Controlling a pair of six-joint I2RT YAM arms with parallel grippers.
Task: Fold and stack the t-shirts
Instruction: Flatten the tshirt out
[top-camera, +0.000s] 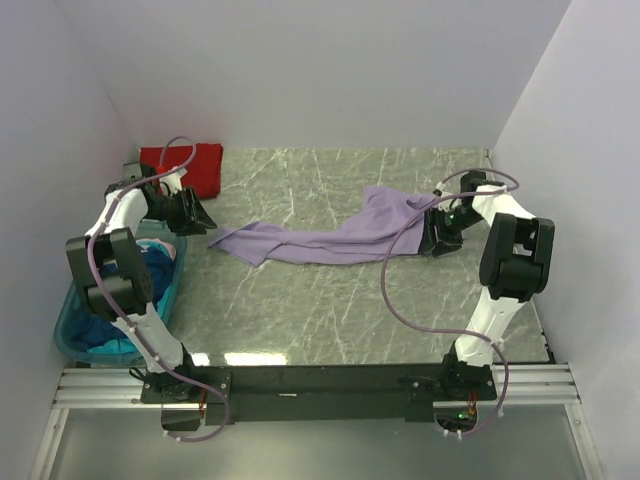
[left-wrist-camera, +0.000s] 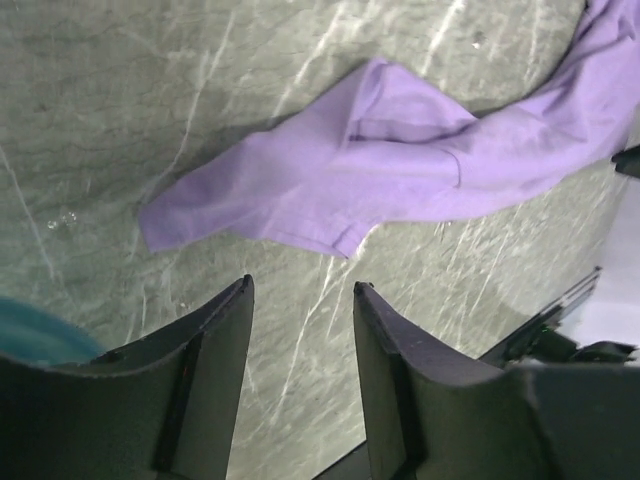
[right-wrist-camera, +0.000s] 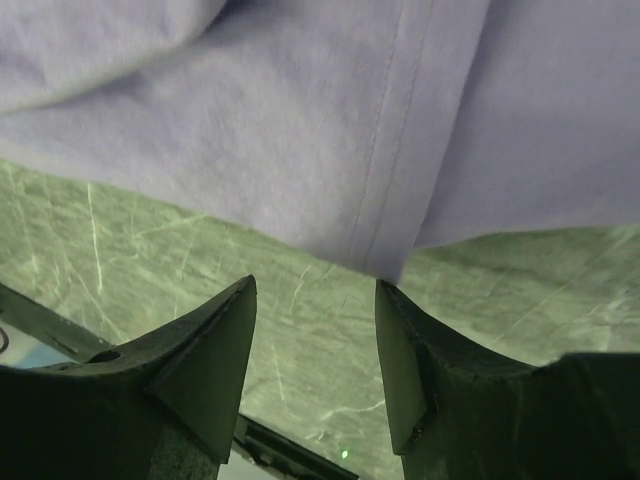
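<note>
Because the marbled table (top-camera: 330, 310) is the only flat ground between the two arms, the shirt being worked on lies in the middle of it. The light purple t-shirt (top-camera: 330, 238) is drawn out into a long, rumpled band from left of centre to the right side. To my eye it is stretched lengthwise to be flattened, since it is not yet folded. It is wider and more bunched at its right end, tapers to a flat corner at its left, and its soft cloth shows a stitched hem and a short sleeve edge. The teal tub (top-camera: 68, 335) sits at the left edge beside the left arm. It holds crumpled dark blue and teal shirts (top-camera: 150, 272), which I take for those waiting their turn. At the far left corner, well apart from the purple one, the red t-shirt (top-camera: 185, 165) lies as a neat flat block. That looks like the start of the stack, kept out of the working area. The right pincer (right-wrist-camera: 317, 290) hangs low at the shirt's right end. Its jaws are apart with nothing between them, and the hem is just beyond its tips, so it seems placed to take that edge. The left pincer (left-wrist-camera: 303, 290) hovers near the shirt's left corner without touching it. Its jaws are likewise apart and empty over bare table.
</note>
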